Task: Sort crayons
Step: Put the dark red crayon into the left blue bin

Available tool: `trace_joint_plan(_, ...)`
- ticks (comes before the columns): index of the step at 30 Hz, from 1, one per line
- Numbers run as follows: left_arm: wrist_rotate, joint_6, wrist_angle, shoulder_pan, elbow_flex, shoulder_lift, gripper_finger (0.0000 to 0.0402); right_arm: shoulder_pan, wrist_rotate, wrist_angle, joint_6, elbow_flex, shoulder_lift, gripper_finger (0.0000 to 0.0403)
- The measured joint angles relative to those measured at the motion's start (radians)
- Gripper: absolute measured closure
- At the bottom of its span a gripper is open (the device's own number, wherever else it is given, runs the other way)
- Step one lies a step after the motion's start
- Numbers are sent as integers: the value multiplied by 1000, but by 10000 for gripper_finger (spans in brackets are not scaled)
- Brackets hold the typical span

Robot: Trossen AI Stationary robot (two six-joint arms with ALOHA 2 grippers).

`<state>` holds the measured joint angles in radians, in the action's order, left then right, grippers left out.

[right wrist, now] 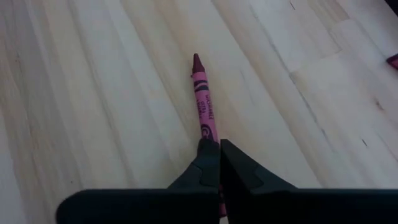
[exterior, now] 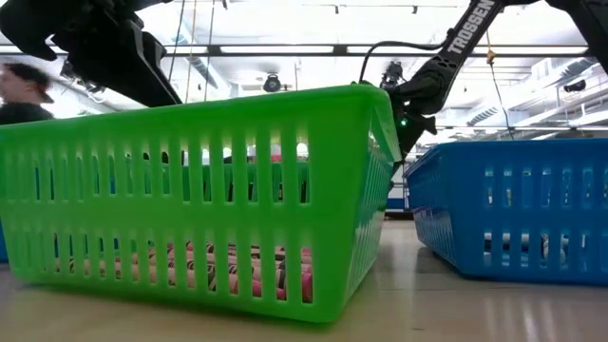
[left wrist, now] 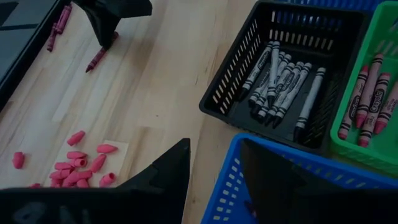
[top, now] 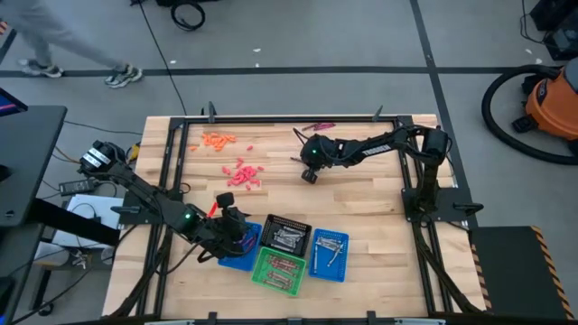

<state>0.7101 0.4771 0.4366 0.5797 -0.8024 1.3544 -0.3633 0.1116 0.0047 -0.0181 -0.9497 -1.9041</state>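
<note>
A dark maroon crayon point(right wrist: 204, 102) lies on the wood near the table's far middle, and my right gripper point(right wrist: 219, 148) is shut just over it. The same crayon point(left wrist: 97, 60) shows in the left wrist view below that gripper. More maroon crayons point(top: 318, 126) lie at the far edge. Silvery-grey crayons point(left wrist: 280, 78) lie in the black basket point(top: 286, 236), and reddish ones point(left wrist: 367, 99) in the green basket point(top: 278, 269). My left gripper point(left wrist: 214, 180) hangs open over the far rim of a blue basket point(left wrist: 292, 158), with nothing between its fingers. My right gripper is over the maroon crayon's blunt end point(right wrist: 210, 135), with nothing between its two fingers. The fingers slant down from the table's right and lie along the crayon. The pointed end point(right wrist: 196, 60) aims away from the gripper, and the crayon's length lies on the table.
Pink bits point(top: 242, 174) and orange bits point(top: 217, 139) are scattered on the far left of the table. A second blue basket point(top: 329, 255) stands right of the green one. In the low view the green basket point(exterior: 190, 190) blocks most of the table. A person walks past behind the table.
</note>
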Motion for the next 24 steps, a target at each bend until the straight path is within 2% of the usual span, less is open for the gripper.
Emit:
trace_joint_plan(7, 0, 6, 0, 0, 0, 0, 249, 0, -5, -15, 20, -15, -1, 400)
trace_joint_plan(15, 0, 12, -5, 0, 1, 0, 249, 3, -37, -43, 38, -10, 57, 399)
trace_joint_plan(20, 27, 9, -72, -4, 58, 0, 249, 15, -69, -49, 42, -11, 94, 398)
trace_joint_plan(24, 38, -2, -149, -48, 104, 0, 249, 43, -69, -44, 48, -11, 124, 398)
